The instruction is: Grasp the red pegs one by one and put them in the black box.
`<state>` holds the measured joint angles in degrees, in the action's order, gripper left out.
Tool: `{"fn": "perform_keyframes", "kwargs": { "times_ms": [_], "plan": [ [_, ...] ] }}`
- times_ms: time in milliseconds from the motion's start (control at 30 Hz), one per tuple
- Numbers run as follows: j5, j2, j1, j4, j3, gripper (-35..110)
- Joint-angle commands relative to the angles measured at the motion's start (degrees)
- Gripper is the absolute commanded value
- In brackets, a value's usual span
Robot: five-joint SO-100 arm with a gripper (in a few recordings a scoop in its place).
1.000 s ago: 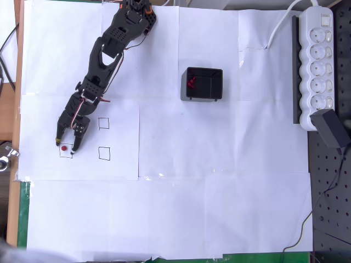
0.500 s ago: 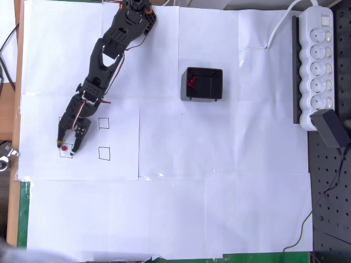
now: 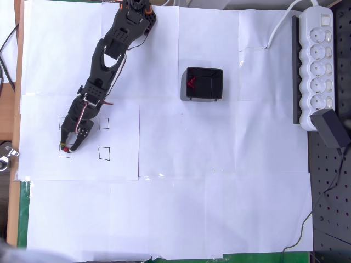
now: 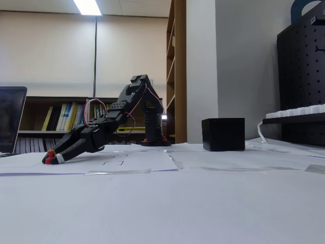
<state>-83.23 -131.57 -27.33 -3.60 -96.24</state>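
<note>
Tool (image 3: 67, 147) jaws had narrowed from straddling to clamped on the last red peg (image 3: 64, 148) at the tabletop. Carrying it to the black box (image 3: 202, 84) likely came next.

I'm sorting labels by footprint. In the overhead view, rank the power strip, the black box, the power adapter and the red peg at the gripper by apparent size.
1. White power strip
2. Black box
3. Black power adapter, somewhat smaller than the box
4. Red peg, a dot between the fingers of the gripper
</note>
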Motion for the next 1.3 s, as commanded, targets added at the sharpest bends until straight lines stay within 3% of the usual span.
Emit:
{"fn": "perform_keyframes", "kwargs": {
  "times_ms": [0, 33, 100, 333, 533, 733, 933, 1133, 1267],
  "plan": [
    [9.0, 10.4, -1.8, 37.2, -6.3, 0],
    [12.4, 14.1, -2.0, 51.6, -10.0, 0],
    [14.5, 19.3, -1.6, 70.2, -15.2, 0],
    [5.0, 36.7, 13.8, 106.3, -24.5, 0],
    [-15.7, 53.0, 45.9, 106.8, -18.3, 0],
    [-29.4, 46.8, 70.8, 98.6, -20.6, 0],
    [-32.3, 36.0, 77.4, 93.9, -19.6, 0],
    [-32.2, 31.1, 76.2, 86.3, -9.0, 0],
    [-31.6, 29.3, 74.9, 87.7, -7.5, 10]
  ]
}}
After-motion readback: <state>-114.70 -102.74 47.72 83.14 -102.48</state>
